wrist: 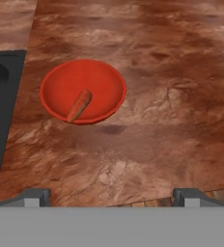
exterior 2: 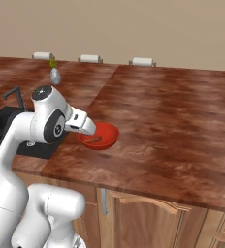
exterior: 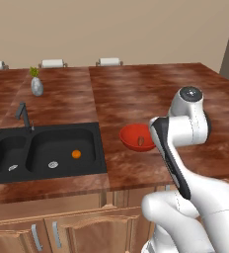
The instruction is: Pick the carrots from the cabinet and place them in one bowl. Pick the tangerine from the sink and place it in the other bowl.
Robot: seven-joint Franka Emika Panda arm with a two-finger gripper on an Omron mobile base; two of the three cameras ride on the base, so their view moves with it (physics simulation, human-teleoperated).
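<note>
A black double-basin sink [exterior: 45, 150] is set into the reddish-brown marble-patterned counter [exterior: 151, 94] at the left of the left base view, with a thin dark faucet [exterior: 22, 113] standing behind it. A small round tangerine [exterior: 76, 154] is seen resting on the floor of the right-hand basin, near a silver drain [exterior: 53, 164]. Behind the faucet, a small grey vase [exterior: 36, 86] holding a green sprig is placed on the counter.

To the right of the sink, close beside its rim, a shallow red bowl [exterior: 136, 137] is shown on the countertop. One darker reddish-orange carrot [wrist: 79, 105] is seen lying inside it, tapered end toward the bowl's near wall in the hand view.

The white arm is folded above the counter's front edge, beside the bowl. In the hand view, the gripper [wrist: 112, 197] is seen spread wide with nothing between its tips, both dark fingertips [wrist: 33, 197] set far apart above bare countertop. The bowl's right side is hidden by the arm in the left base view, so little can be told there of its contents.
</note>
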